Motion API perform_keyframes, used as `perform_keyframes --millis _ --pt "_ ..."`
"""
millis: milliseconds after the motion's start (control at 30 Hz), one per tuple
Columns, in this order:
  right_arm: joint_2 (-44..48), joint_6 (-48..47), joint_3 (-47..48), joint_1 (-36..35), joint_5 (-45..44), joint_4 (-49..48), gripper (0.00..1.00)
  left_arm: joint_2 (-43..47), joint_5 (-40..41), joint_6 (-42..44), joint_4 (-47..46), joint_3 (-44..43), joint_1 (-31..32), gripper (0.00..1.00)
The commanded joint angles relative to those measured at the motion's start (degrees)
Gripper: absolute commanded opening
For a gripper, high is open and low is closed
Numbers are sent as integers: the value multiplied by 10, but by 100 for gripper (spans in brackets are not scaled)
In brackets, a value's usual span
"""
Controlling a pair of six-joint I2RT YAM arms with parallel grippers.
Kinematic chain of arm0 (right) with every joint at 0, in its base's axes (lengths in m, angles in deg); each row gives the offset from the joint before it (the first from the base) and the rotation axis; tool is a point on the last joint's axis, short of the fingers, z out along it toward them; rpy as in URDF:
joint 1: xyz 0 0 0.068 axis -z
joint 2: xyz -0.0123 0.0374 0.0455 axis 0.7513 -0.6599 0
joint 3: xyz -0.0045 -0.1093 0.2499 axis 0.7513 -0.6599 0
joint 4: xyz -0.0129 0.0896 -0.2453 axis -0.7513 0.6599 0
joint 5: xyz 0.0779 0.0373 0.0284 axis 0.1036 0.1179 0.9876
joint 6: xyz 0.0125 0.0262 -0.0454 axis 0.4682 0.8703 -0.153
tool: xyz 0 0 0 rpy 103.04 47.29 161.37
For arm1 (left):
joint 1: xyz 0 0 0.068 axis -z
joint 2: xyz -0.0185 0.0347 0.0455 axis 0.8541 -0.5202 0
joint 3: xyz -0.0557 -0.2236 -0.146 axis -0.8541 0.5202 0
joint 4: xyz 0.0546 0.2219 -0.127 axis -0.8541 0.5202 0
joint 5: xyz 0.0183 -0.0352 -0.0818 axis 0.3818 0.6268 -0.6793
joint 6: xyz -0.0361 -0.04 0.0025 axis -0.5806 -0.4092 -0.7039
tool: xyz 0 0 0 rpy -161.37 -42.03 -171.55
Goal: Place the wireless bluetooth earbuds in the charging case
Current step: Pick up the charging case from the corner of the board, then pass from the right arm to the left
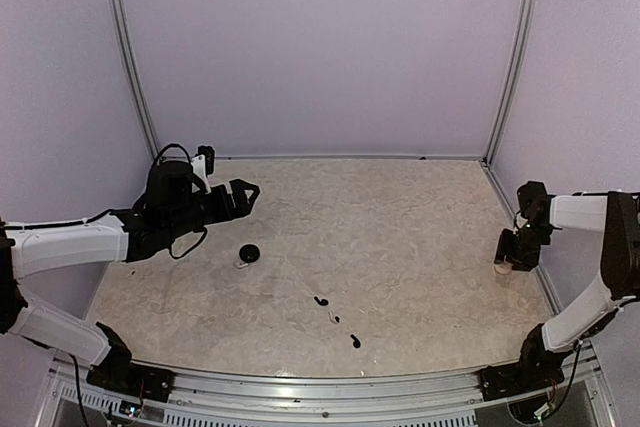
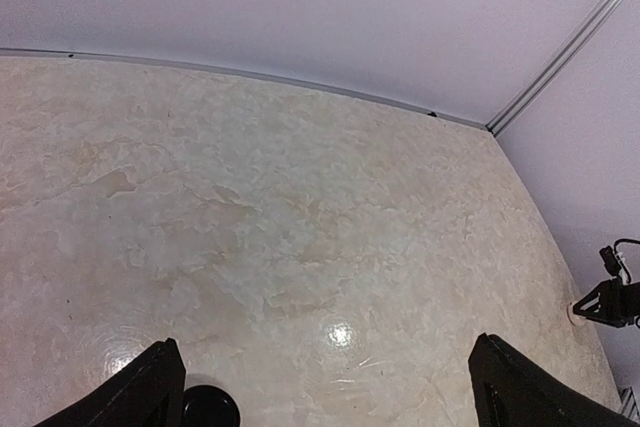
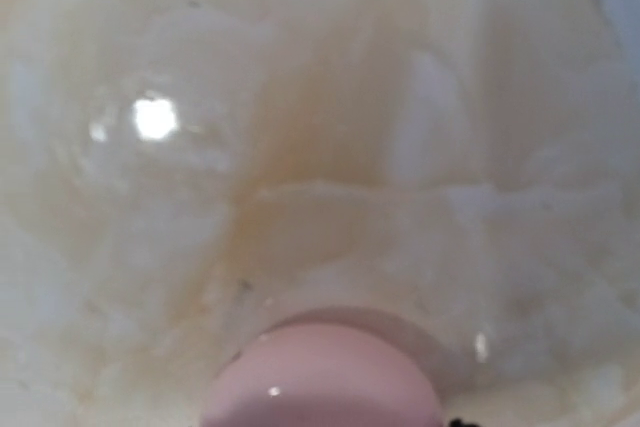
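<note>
Pink round object (image 3: 325,372) close under right wrist view; right gripper (image 1: 515,252) over it, jaws half open, whether closing cannot tell. Left gripper (image 2: 335,392) spread wide near charging case (image 1: 248,253). Earbuds (image 1: 321,301) loose front centre, uninserted. Risk: right gripper grasps pink decoy, not bud.

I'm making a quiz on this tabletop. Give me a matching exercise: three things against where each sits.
1. small round black charging case
2. two tiny glossy black earbuds
3. pale pink round object

A. far right, under the right gripper
B. middle, near the table's front edge
C. left of centre, nearest the left gripper

Pairs: 1-C, 2-B, 3-A
</note>
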Motion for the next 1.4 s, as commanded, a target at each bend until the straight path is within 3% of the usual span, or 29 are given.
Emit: perform_keyframes --millis 0,267,733,967,1167,1367 --pt "-16 -20 -8 6 46 -22 48 7 -13 -6 -14 7 -5 99" --pt "-38 -58 12 -54 52 -29 43 14 -21 -11 -13 9 -5 99" --pt "-127 -144 92 -237 95 -59 54 24 -35 -13 -4 4 -4 99" --pt "-180 -183 171 -304 75 -64 41 28 -37 -8 8 0 -3 99" --pt "-182 -218 199 -324 116 -83 39 29 -56 9 -14 17 0 99" --pt "-162 -254 205 -325 169 -96 19 47 -106 14 -81 60 3 99"
